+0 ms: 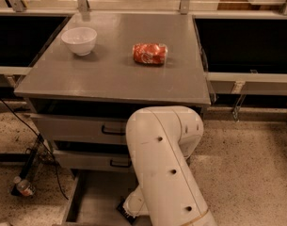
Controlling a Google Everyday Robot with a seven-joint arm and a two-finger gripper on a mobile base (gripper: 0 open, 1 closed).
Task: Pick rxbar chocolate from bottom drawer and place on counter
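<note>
Down in the open bottom drawer (93,199), the tool (132,212) sits low over the grey floor, largely hidden behind the white arm (164,168); whether it is apart or together cannot be told. A small black corner shows right at it, though what it belongs to cannot be told. On the counter (115,79) stand a bowl (79,40) and a red can (149,53), apart.
</note>
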